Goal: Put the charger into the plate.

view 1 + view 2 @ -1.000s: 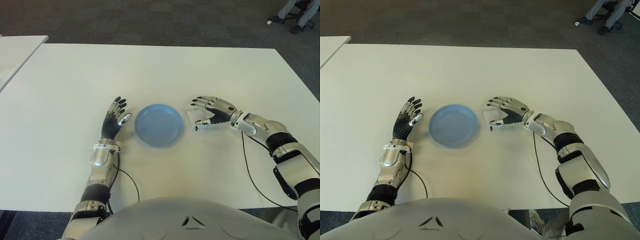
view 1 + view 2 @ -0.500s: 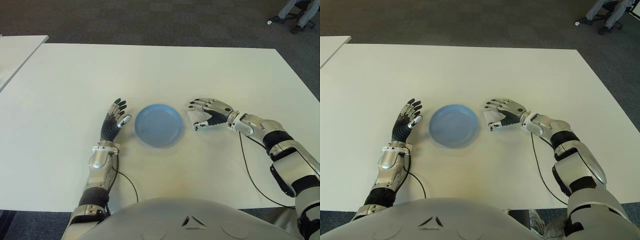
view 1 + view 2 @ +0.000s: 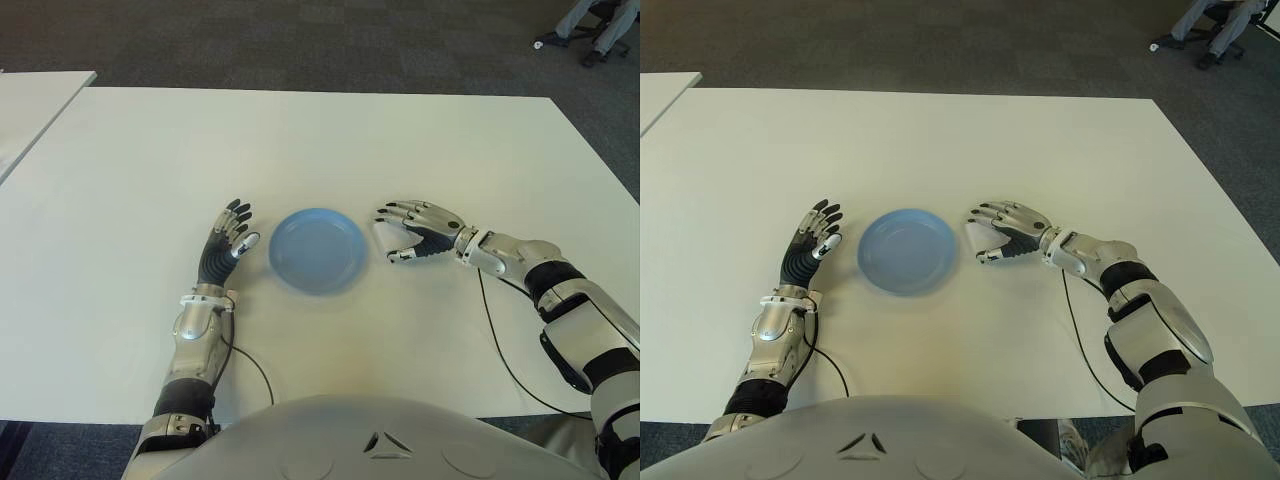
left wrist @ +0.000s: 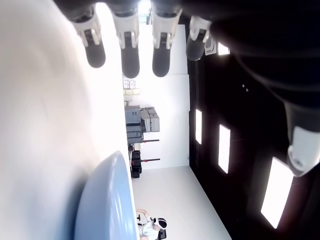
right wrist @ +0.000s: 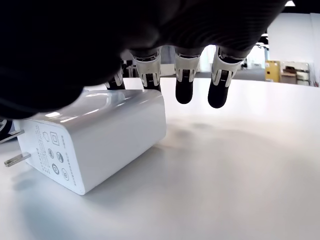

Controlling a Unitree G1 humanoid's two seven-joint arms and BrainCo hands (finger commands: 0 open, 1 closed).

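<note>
White charger [image 5: 95, 145] lying flat on the white counter [image 3: 330, 140], just right of the blue plate [image 3: 318, 250] and outside it; its prongs point away from the fingers. The right hand [image 3: 412, 234] arches over the charger, fingers [image 5: 183, 82] spread open past its far side but not yet clamped on it, so the hand is released and holds nothing. The charger sits beneath the palm, between hand and plate, hence the right hand is the nearer one; the plate lies to its left. The left hand [image 3: 225, 246] shows just left of the plate, fingers extended and empty.
</note>
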